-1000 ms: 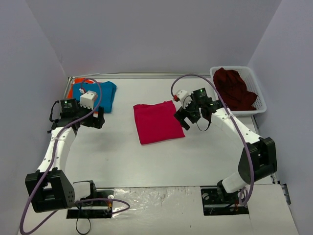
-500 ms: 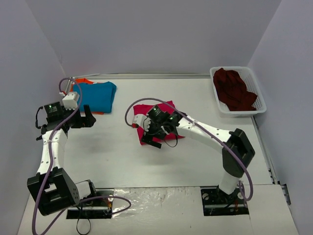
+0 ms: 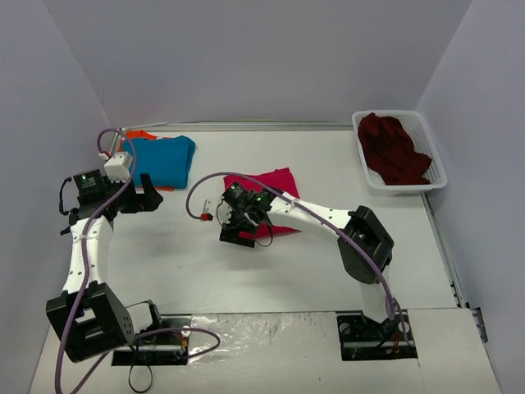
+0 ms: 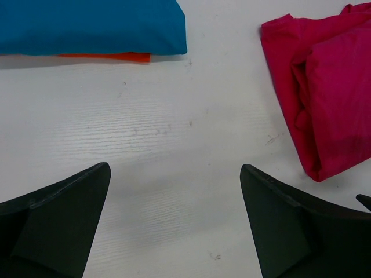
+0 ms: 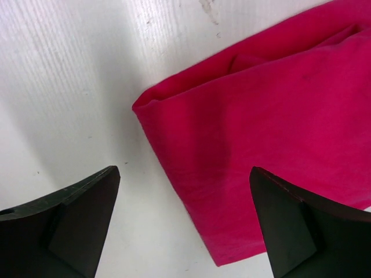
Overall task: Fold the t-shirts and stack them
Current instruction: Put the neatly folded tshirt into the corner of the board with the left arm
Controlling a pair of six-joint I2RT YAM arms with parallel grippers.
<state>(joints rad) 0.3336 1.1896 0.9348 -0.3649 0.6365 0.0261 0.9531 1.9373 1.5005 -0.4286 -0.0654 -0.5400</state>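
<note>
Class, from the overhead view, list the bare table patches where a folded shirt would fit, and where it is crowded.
Bare: the table between the pink t-shirt and the basket; the near strip by the arm bases. Crowded: between blue t-shirt and pink one, where left gripper and right gripper hang.

The white bench (image 3: 328,263) carries a folded crimson-pink t-shirt (image 3: 283,185) near its middle. An orange t-shirt (image 3: 141,135) lies far left beneath a blue t-shirt (image 3: 164,156). A white mesh basket (image 3: 410,190) sits far right.
</note>
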